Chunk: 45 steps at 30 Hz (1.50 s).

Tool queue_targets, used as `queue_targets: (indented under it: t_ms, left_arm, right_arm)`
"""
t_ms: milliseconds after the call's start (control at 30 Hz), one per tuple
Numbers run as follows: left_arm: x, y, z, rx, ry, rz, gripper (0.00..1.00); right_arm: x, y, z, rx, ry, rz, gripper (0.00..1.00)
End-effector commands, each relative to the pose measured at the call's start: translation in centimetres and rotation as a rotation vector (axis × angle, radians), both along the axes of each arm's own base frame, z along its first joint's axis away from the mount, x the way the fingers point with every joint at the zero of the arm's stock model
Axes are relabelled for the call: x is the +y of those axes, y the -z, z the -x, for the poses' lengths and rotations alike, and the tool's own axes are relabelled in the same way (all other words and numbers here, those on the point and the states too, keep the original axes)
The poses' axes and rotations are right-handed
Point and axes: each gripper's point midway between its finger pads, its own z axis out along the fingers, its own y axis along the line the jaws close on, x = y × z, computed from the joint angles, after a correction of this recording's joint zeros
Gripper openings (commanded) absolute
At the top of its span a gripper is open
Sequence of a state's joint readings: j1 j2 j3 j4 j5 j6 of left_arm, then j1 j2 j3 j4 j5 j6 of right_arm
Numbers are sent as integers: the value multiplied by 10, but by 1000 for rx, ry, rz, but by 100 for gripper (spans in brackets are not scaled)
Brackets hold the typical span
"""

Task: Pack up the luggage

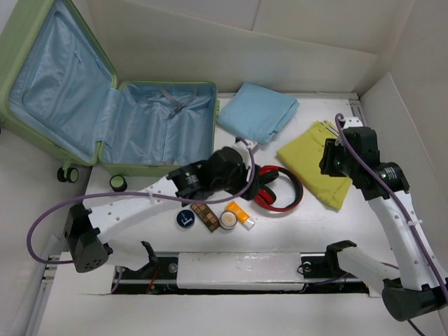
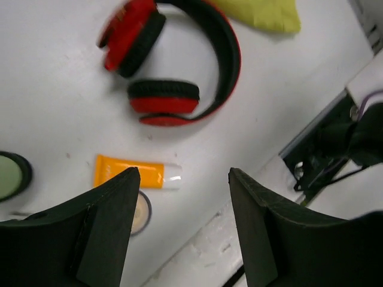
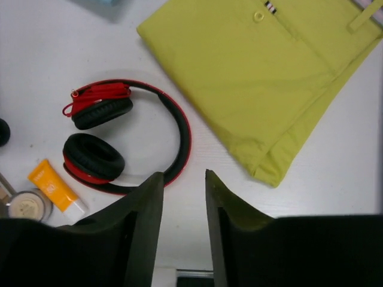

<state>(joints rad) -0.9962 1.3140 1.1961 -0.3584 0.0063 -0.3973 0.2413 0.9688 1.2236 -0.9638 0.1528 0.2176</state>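
Tabletop (image 1: 322,224) holds open luggage (image 1: 161,133) and blue tin (image 1: 186,218), marking illegible

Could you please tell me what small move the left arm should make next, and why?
Probably ease the left pincer forward and down onto the headphones: its jaws stand open and empty, the headphones lie free on the table just ahead, and the open suitcase holds nothing yet.

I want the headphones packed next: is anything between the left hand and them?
Nothing visible. The left hand hangs open over the table, the red headphones just beyond its fingertips; an orange tube lies below it.
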Motion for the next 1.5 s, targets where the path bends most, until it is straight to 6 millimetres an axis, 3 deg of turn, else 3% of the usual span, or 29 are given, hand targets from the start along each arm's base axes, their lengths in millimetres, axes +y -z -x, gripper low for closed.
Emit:
queue_targets:
  t_ms: [0, 33, 133, 200, 367, 467, 567, 700, 867, 1067, 1100, 1133, 1200, 1267, 1300, 1367, 1400, 1467]
  left_arm:
    - [1, 38, 25, 63, -27, -88, 57]
    - [-3, 47, 29, 91, -36, -90, 57]
    - [-12, 63, 31, 127, -27, -87, 69]
    - [-19, 77, 30, 155, -25, -110, 70]
    - [-23, 94, 32, 211, -65, -90, 70]
    - [-25, 95, 35, 247, -86, -66, 70]
    - [-21, 86, 30, 220, -119, -52, 69]
    - [-16, 48, 20, 148, -163, 9, 69]
    - [0, 24, 11, 110, -220, 48, 68]
    - [23, -26, -8, 46, -309, 150, 64]
    - [27, -38, -11, 33, -321, 180, 64]
    - [35, -41, -19, 17, -360, 171, 64]
    - [44, -67, -23, -17, -392, 206, 64]
    - [55, -94, -29, -60, -445, 221, 64]
    - [59, -104, -31, -75, -463, 227, 65]
    - [72, -119, -37, -106, -530, 218, 69]
    - [77, -147, -38, -133, -545, 268, 69]
    - [84, -164, -44, -175, -585, 271, 71]
  right_arm:
    - [6, 12, 5, 9, -29, -35, 42]
    - [8, 13, 6, 4, -38, -44, 52]
    - [15, 26, 9, 37, -70, -66, 62]
    - [26, 44, 11, 81, -121, -93, 71]
    - [34, 95, 22, 225, -119, -134, 70]
    - [42, 110, 16, 230, -84, -201, 66]
    - [39, 133, 10, 285, -29, -189, 64]
    - [27, 169, 2, 356, 70, -158, 64]
    - [35, 199, -14, 372, 73, -185, 64]
    - [42, 233, -17, 442, 81, -215, 45]
    - [42, 235, -17, 452, 91, -220, 23]
    - [42, 235, -17, 452, 91, -220, 14]
    - [37, 212, -20, 407, 112, -211, 0]
    - [36, 186, -20, 355, 113, -185, 0]
    - [35, 160, -29, 294, 112, -194, 0]
    - [37, 113, -26, 193, 82, -215, 0]
    - [45, 80, -33, 119, 48, -249, 0]
    - [55, 48, -36, 58, 7, -280, 0]
